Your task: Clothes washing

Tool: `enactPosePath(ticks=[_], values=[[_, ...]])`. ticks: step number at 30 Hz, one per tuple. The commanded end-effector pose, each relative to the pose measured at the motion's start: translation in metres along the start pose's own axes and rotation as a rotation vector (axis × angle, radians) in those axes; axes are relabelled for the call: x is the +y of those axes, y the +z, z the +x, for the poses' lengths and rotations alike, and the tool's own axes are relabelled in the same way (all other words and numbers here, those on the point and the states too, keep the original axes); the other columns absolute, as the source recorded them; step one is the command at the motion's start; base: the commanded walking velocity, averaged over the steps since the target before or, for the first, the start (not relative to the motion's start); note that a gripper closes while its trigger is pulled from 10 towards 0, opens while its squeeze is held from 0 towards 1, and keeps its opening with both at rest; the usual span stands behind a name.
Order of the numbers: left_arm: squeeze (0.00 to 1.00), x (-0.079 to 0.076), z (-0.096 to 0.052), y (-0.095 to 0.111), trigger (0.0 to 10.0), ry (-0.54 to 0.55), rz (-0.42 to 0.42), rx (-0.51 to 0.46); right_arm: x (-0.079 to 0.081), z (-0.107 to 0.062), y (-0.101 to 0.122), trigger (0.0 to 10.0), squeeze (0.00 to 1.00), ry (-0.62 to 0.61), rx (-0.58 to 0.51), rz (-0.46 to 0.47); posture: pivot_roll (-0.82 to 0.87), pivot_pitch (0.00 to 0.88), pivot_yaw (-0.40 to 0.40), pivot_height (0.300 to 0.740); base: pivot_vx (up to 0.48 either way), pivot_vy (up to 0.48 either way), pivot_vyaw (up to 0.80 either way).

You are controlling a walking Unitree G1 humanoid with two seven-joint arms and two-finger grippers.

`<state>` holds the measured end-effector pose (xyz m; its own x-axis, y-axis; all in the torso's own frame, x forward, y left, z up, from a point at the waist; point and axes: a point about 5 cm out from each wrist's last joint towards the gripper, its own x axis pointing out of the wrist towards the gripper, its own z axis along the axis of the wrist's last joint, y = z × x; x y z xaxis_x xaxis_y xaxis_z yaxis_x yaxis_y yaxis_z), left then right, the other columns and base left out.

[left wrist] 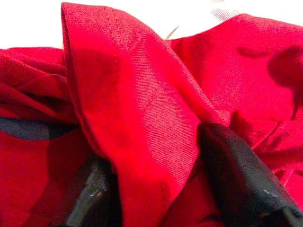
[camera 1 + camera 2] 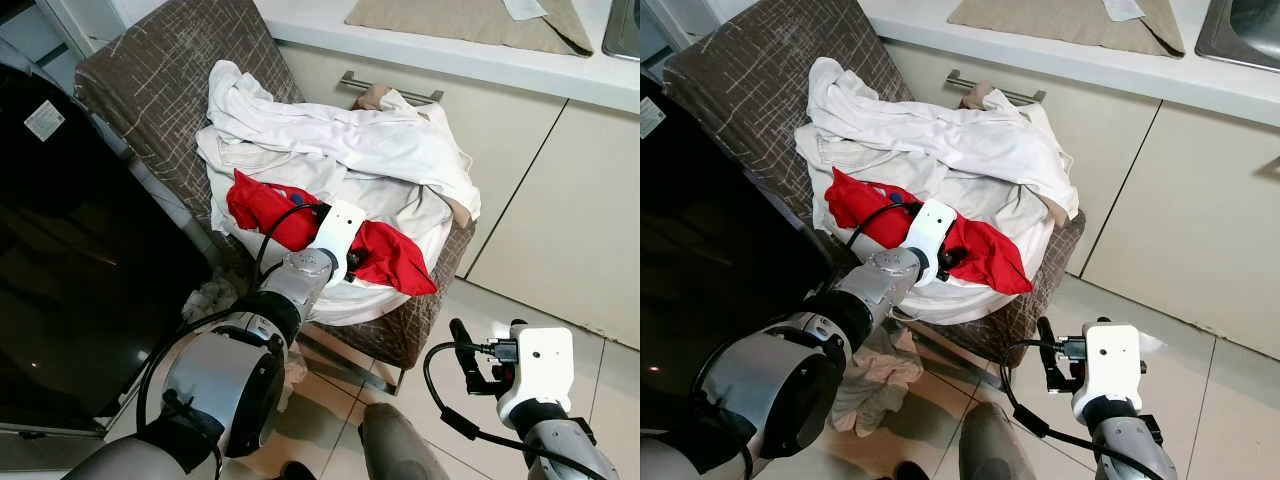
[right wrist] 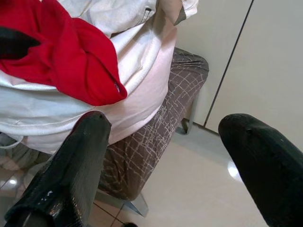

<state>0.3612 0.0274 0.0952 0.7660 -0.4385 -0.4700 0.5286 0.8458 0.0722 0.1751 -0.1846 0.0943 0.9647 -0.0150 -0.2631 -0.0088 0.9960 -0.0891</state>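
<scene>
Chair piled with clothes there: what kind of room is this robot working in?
Probably a home kitchen used for laundry: a white countertop with a steel sink over cream cabinets, and a tiled floor beside the chair.

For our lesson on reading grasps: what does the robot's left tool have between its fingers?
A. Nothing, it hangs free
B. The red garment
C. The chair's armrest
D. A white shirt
B: the left tool has a fold of the red garment between its two open black fingers, atop the white laundry pile.

Red cloth [image 1: 142,123] fine woven, matt, white laundry [image 2: 340,150] soft cotton-like, chair [image 2: 160,80] rough brown fabric, floor [image 3: 199,189] glossy tile, cupboard fronts [image 2: 560,230] smooth matt, fingers [image 3: 71,170] shiny blk plastic
</scene>
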Motion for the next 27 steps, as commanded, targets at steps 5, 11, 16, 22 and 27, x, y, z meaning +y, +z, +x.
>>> enactPosePath(ticks=[5, 11, 16, 22, 27], values=[[0.0, -0.011, 0.001, -0.022, 0.0, -0.028, 0.001, 0.054, 0.0, 0.003, -0.005, 10.0, 0.0, 0.003, 0.027, 0.022, -0.7, 0.162, 0.186, 0.74, 0.0, 0.0, 0.0], [0.0, -0.02, 0.002, -0.023, 0.0, -0.04, -0.095, 0.004, 0.004, 0.016, -0.003, 10.0, 0.0, 0.008, 0.005, 0.041, -0.67, 0.127, 0.202, 0.74, 0.0, 0.0, 0.0], [0.0, -0.021, 0.002, -0.014, 0.0, -0.053, -0.117, -0.056, 0.004, 0.029, 0.0, 10.0, 0.0, 0.016, -0.013, 0.054, -0.63, 0.096, 0.206, 0.74, 0.0, 0.0, 0.0], [0.0, -0.014, 0.001, -0.006, 0.0, -0.039, -0.152, -0.11, 0.008, 0.049, 0.005, 10.0, 0.0, 0.049, -0.036, 0.058, -0.58, 0.05, 0.199, 0.74, 0.0, 0.0, 0.0], [0.0, -0.005, 0.0, -0.001, 0.0, -0.005, -0.202, -0.137, 0.012, 0.06, 0.007, 10.0, 0.0, 0.068, -0.044, 0.061, -0.55, 0.017, 0.2, 0.74, 0.0, 0.0, 0.0]])
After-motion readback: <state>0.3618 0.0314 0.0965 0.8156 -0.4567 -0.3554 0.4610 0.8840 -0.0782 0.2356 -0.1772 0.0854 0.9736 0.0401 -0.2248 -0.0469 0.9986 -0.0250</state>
